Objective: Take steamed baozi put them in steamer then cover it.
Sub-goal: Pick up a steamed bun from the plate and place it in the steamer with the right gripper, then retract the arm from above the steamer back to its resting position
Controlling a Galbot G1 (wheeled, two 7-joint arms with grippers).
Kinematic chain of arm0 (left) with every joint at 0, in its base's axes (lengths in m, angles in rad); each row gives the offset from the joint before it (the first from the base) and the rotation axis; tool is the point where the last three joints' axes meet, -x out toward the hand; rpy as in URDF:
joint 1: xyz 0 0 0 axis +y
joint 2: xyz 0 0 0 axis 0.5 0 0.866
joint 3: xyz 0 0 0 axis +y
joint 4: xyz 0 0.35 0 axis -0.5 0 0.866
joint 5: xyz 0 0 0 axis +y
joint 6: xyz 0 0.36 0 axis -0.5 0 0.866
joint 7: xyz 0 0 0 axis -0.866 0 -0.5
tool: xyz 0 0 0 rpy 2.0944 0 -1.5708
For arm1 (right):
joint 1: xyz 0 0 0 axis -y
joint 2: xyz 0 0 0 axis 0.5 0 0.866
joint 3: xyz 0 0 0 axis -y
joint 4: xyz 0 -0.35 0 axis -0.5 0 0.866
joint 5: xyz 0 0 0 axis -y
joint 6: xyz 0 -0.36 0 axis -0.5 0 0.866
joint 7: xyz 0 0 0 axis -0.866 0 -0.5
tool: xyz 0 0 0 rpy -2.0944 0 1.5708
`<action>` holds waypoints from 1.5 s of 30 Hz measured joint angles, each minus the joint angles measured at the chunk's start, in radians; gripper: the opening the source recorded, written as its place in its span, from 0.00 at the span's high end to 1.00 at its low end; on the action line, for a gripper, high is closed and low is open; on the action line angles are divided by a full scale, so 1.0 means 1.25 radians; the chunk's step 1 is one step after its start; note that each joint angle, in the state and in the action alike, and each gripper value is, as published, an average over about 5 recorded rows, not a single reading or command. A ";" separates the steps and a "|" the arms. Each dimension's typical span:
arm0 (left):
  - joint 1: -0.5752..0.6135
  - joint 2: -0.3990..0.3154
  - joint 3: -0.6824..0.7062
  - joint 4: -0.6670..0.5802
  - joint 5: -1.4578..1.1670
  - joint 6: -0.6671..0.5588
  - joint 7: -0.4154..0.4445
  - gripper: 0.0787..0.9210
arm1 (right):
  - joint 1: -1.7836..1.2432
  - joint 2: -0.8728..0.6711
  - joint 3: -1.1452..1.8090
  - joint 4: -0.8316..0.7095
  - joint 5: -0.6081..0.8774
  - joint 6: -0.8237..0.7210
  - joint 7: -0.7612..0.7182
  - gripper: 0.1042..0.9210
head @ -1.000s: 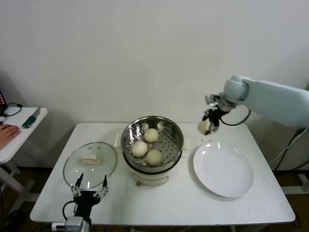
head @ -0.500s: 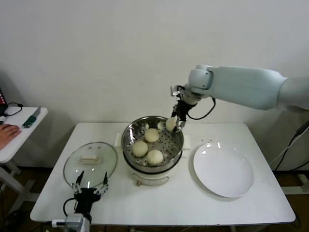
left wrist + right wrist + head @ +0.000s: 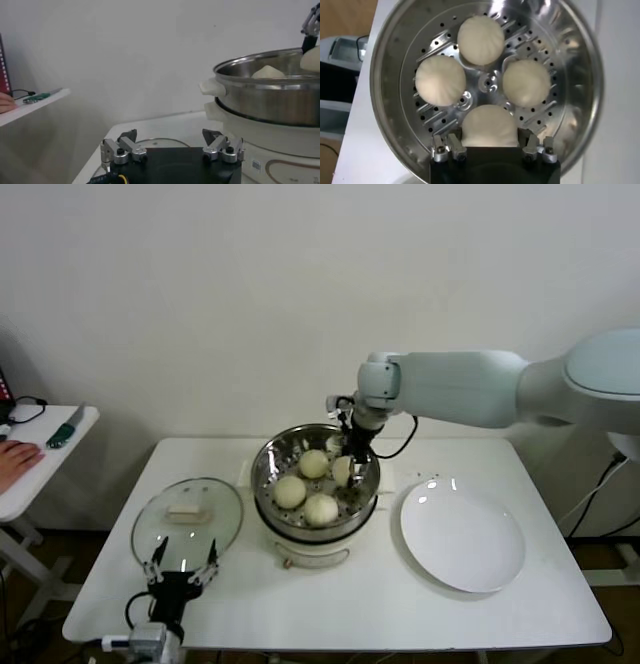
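Your right gripper (image 3: 490,150) is down inside the steamer (image 3: 268,459), its fingers (image 3: 451,147) closed around the fourth of the steamed baozi (image 3: 490,126), which sits at about 3 o'clock on the perforated tray in the head view. The other three buns lie at roughly 12, 9 and 6 o'clock, near the held one but with gaps showing between them. I can't quite tell whether the held bun already rests on the tray or hangs just above it.

Your left gripper (image 3: 181,569) waits at the desk's (image 3: 350,604) near edge, fingers spread wide and holding nothing, just on your side of the cover (image 3: 187,520), which lies flat at the steamer's 9 o'clock. The white plate (image 3: 462,536) at the steamer's 3 o'clock has nothing on it.

What could go wrong, in my judgement:
- Soft dough may stick to a finger, so lifting out could drag the bun up or roll it into its neighbours.
- Releasing before it rests on the tray could let it drop and tip against the steel wall.
- Leaving at an angle could clip the rim and shift the pot on its base.
- The cover's bar handle is low; a shallow grasp could slip, and glass set down off-centre could knock the rim.

No brand or readable writing shows; the base's front panel carries only faint markings.
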 measured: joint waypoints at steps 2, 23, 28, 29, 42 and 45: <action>-0.002 0.000 -0.001 0.002 -0.001 0.000 0.000 0.12 | -0.007 0.004 -0.002 -0.004 -0.006 0.000 0.001 0.27; -0.006 0.007 -0.006 0.011 -0.002 -0.001 -0.001 0.12 | 0.010 -0.024 0.028 0.006 -0.009 0.006 -0.011 0.12; -0.008 0.011 -0.010 0.013 -0.003 -0.002 -0.002 0.12 | 0.035 -0.068 0.054 0.016 -0.011 0.026 -0.023 0.12; -0.009 0.012 -0.010 0.013 -0.003 -0.003 -0.003 0.12 | 0.038 -0.079 0.062 0.018 -0.013 0.032 -0.024 0.12; -0.021 0.017 -0.023 0.020 0.006 -0.023 -0.006 0.12 | -0.052 -0.297 0.277 0.101 -0.066 0.148 0.091 0.12; -0.020 0.018 -0.028 0.014 0.005 -0.030 0.000 0.12 | -0.126 -0.354 0.372 0.126 -0.084 0.173 0.136 0.12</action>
